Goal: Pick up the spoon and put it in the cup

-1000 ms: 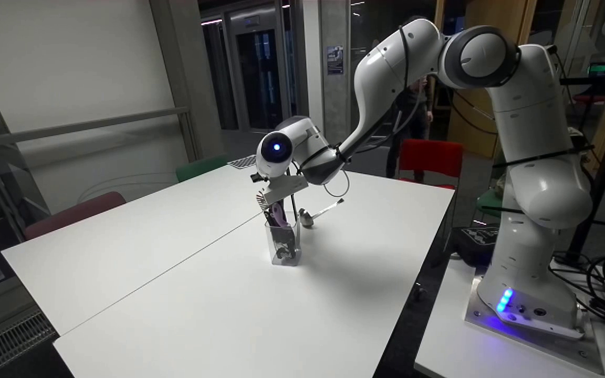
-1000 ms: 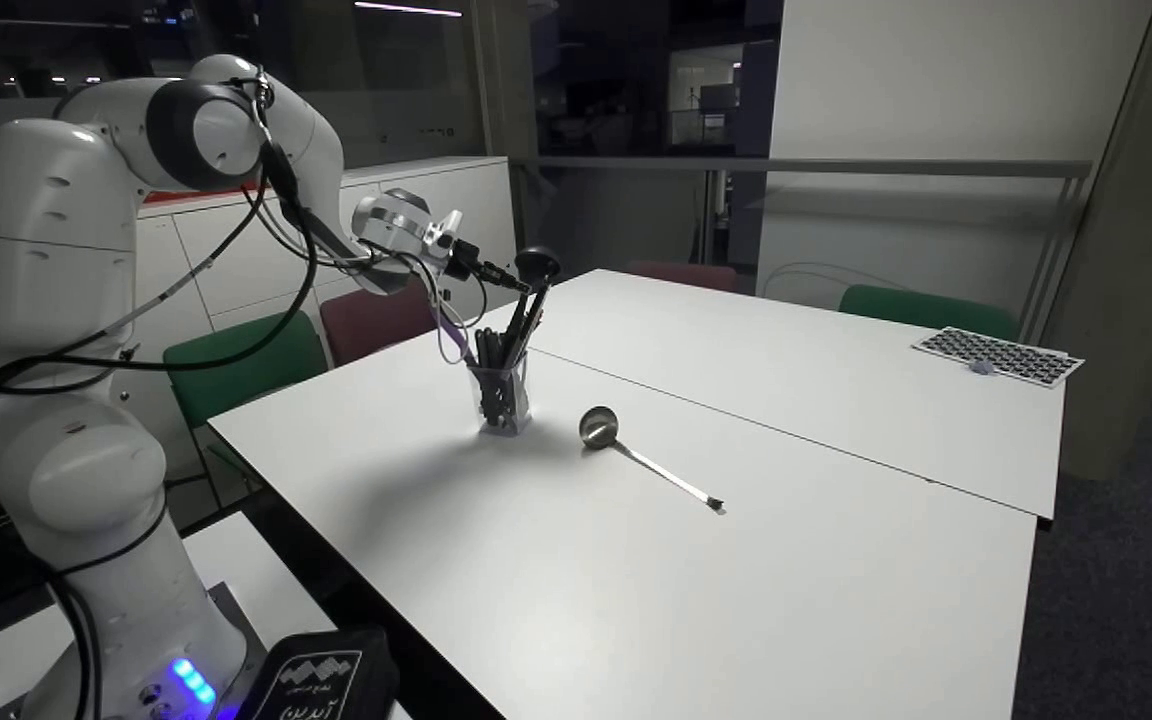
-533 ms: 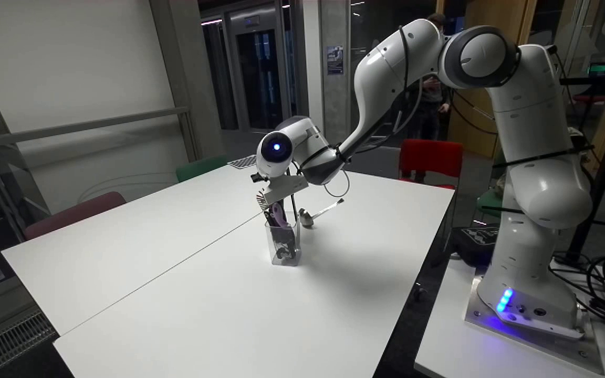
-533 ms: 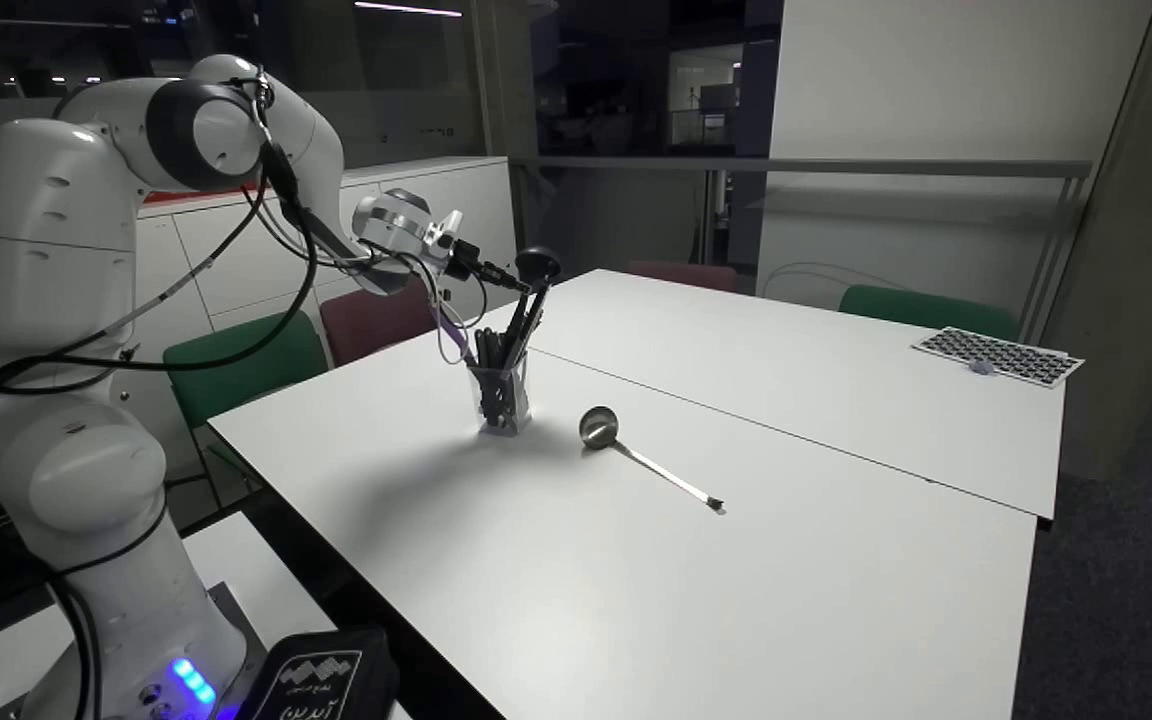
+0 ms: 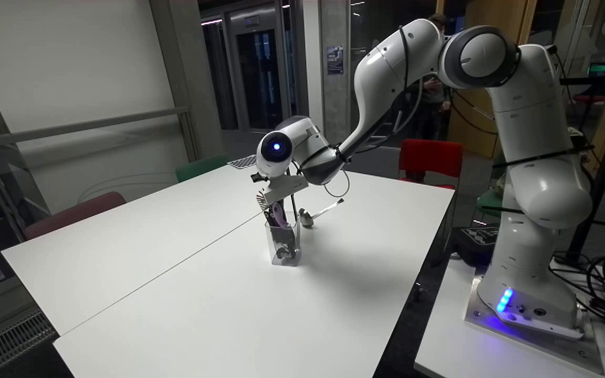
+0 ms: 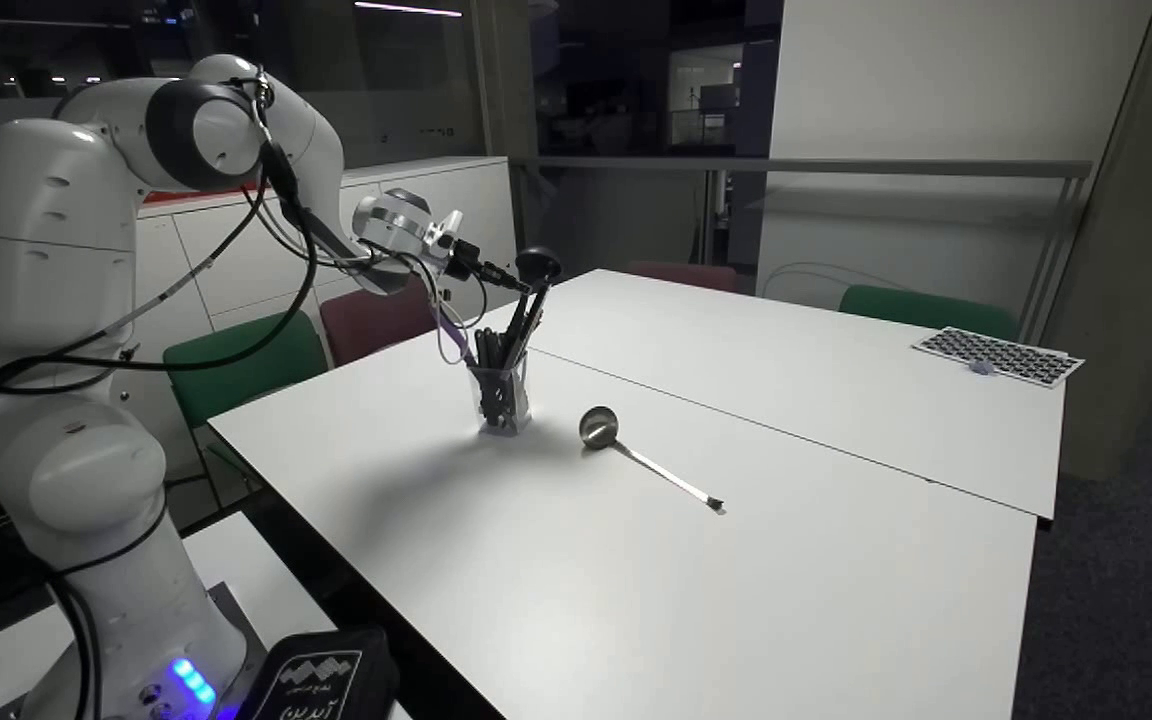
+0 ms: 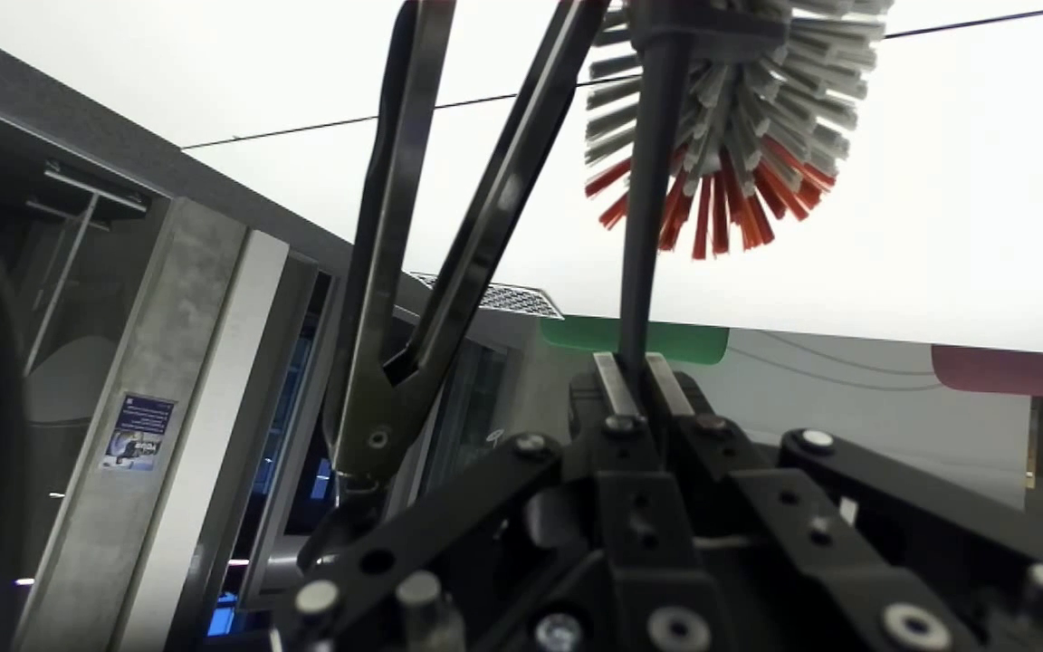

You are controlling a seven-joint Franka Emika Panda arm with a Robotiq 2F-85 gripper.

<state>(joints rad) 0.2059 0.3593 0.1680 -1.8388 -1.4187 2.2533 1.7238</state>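
The spoon (image 6: 598, 428), a metal ladle-like utensil with a dark bowl and thin pale handle, lies on the table. It also shows behind the cup in an exterior view (image 5: 306, 218). The cup (image 6: 516, 415), a clear tumbler (image 5: 296, 254), stands upright, filled with several dark utensils and a purple one. My gripper (image 6: 524, 287) is above the cup, among the utensil tops. In the wrist view, its fingers (image 7: 636, 362) are close together on a thin dark rod (image 7: 653, 181), which runs toward a brush head. Spoon and cup are out of the wrist view.
The brush (image 7: 721, 136) has grey and red bristles. A V-shaped metal tool (image 7: 476, 244) is beside the fingers. A black round utensil head (image 6: 538, 263) rises near the fingertips. A patterned board (image 6: 1001, 357) lies on the far table (image 6: 786, 600). Chairs surround the table.
The arm, gripper, cup and spoon have not visibly moved. Only the person in the background shifted.
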